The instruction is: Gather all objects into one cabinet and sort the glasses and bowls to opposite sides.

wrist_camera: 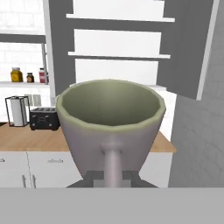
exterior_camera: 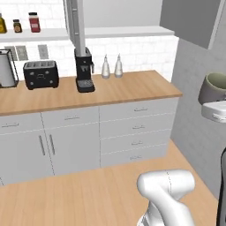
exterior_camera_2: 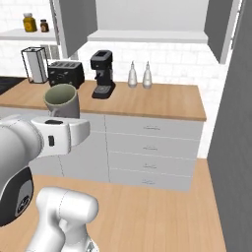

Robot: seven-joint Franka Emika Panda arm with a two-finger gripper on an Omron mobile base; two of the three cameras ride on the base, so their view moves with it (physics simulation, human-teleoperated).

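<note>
My gripper (wrist_camera: 113, 176) is shut on the handle of a grey mug (wrist_camera: 111, 118) with a pale green inside, one of the glasses, held upright and empty. The same mug (exterior_camera: 215, 86) sits above my white hand at the right edge of the left base view, and the mug (exterior_camera_2: 61, 100) hovers in front of the counter in the right base view. Ahead and higher stands the wall cabinet (wrist_camera: 118, 56), both doors swung open and its white shelves bare. The fingertips are in view on each side of the mug's handle. The bowls are out of view.
On the wooden counter (exterior_camera: 132, 90) stand a black coffee machine (exterior_camera: 84, 70), a black toaster (exterior_camera: 40, 74), a paper towel holder (exterior_camera: 6, 68) and two pale bottles (exterior_camera: 111, 67). A grey wall (exterior_camera: 194, 128) closes the right side. Drawers (exterior_camera: 137, 128) lie below the counter.
</note>
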